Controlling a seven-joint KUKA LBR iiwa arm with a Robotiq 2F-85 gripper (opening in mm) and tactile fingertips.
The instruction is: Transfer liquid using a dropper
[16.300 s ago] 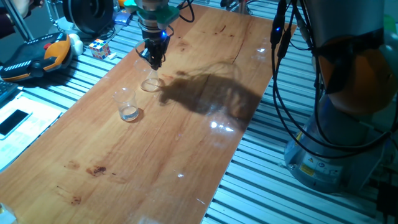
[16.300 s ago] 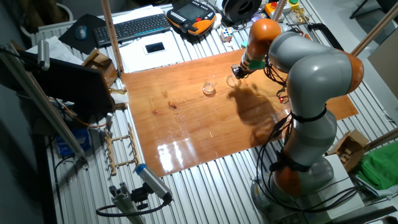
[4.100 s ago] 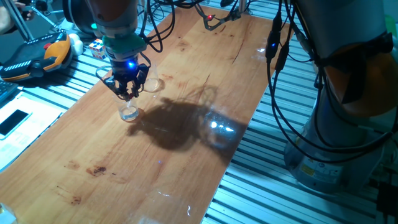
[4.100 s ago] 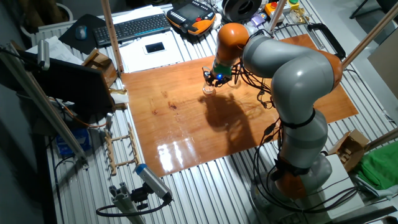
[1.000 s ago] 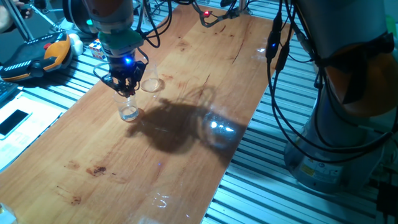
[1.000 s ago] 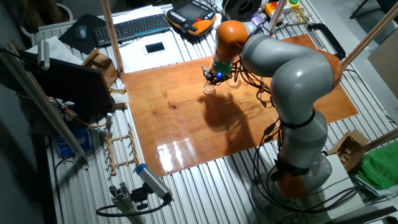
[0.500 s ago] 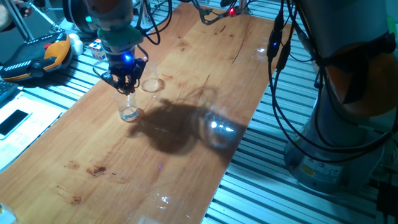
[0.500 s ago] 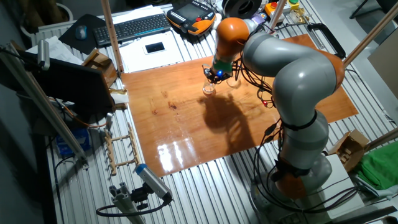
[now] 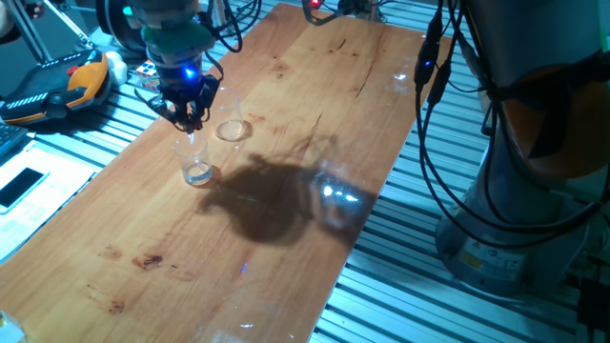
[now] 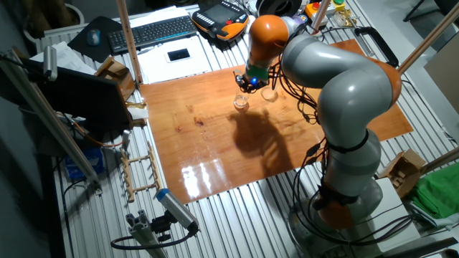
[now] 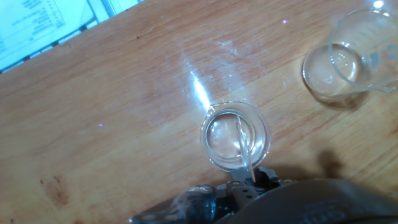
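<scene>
Pincer (image 9: 188,118) clamped on dropper (image 11: 243,146), tip over the tumbler (image 11: 236,135). Second glass (image 11: 351,59) at two o'clock on worktop (image 11: 124,106).

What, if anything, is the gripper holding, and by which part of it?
The gripper holds the dropper by its upper end; the thin clear tube points down over the glass tumbler. The bulb end itself is hidden between the fingers.
</scene>
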